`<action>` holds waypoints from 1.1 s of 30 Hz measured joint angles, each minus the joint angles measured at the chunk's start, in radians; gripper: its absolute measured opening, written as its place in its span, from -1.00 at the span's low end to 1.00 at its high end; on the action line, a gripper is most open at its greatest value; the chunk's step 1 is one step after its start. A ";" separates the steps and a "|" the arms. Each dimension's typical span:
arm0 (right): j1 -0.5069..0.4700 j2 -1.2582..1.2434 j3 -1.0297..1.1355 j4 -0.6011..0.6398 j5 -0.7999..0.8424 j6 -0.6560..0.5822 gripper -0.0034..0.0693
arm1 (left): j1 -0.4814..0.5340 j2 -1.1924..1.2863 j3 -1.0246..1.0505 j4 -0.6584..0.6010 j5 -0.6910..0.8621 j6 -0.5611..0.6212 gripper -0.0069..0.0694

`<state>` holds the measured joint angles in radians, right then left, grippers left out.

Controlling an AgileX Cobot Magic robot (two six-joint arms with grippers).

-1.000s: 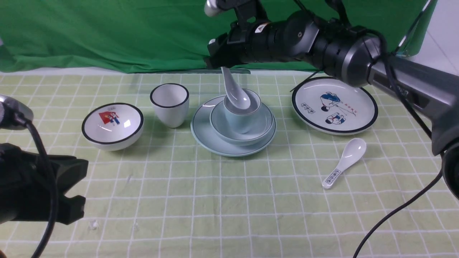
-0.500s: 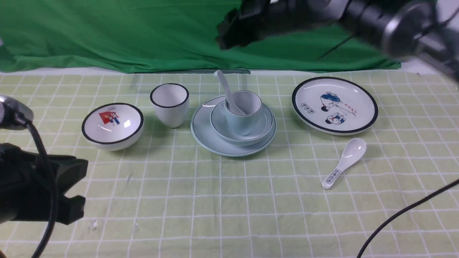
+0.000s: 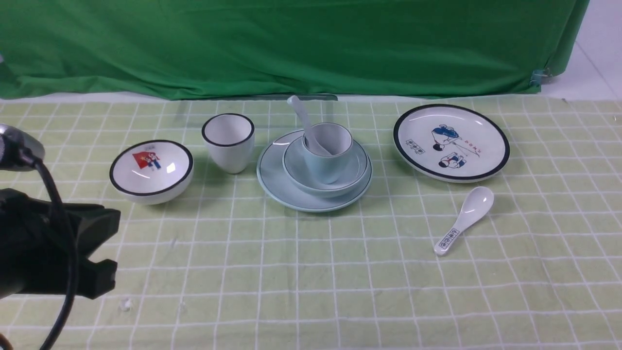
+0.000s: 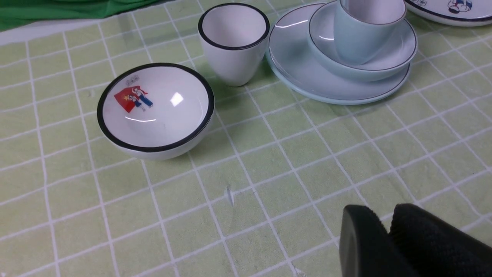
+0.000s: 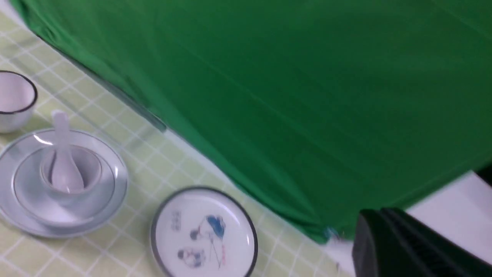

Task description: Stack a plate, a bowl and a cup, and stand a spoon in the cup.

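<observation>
Spoon (image 3: 302, 114) leaning in cup (image 3: 324, 167), in bowl (image 3: 297, 174), on plate (image 3: 272, 188), upper middle of the front frame.
Only the right wrist view shows the right gripper (image 5: 378, 215), clenched; whether the left gripper (image 3: 115, 241) is clenched, I cannot tell.

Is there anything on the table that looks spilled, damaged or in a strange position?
Nothing stands out: no spill or damage shows. The plain spoon leans in the pale blue cup, which seems normal for a spoon standing there.
</observation>
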<state>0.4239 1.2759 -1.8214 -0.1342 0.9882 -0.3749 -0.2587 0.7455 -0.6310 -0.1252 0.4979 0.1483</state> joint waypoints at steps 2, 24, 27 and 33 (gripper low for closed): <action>-0.004 -0.088 0.118 0.000 -0.027 0.021 -0.88 | 0.000 0.000 0.000 0.000 0.000 0.000 -0.63; -0.005 -1.013 1.593 0.251 -0.873 0.198 -0.80 | 0.000 0.000 0.000 0.001 -0.002 0.000 -0.57; -0.006 -1.013 1.668 0.252 -0.878 0.200 -0.79 | 0.000 0.000 0.000 0.001 -0.002 0.000 -0.56; -0.006 -1.013 1.793 0.252 -0.883 0.201 -0.77 | 0.000 0.000 0.000 0.001 -0.002 0.000 -0.55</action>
<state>0.4175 0.2624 -0.0288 0.1177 0.1051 -0.1739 -0.2587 0.7455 -0.6310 -0.1240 0.4956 0.1482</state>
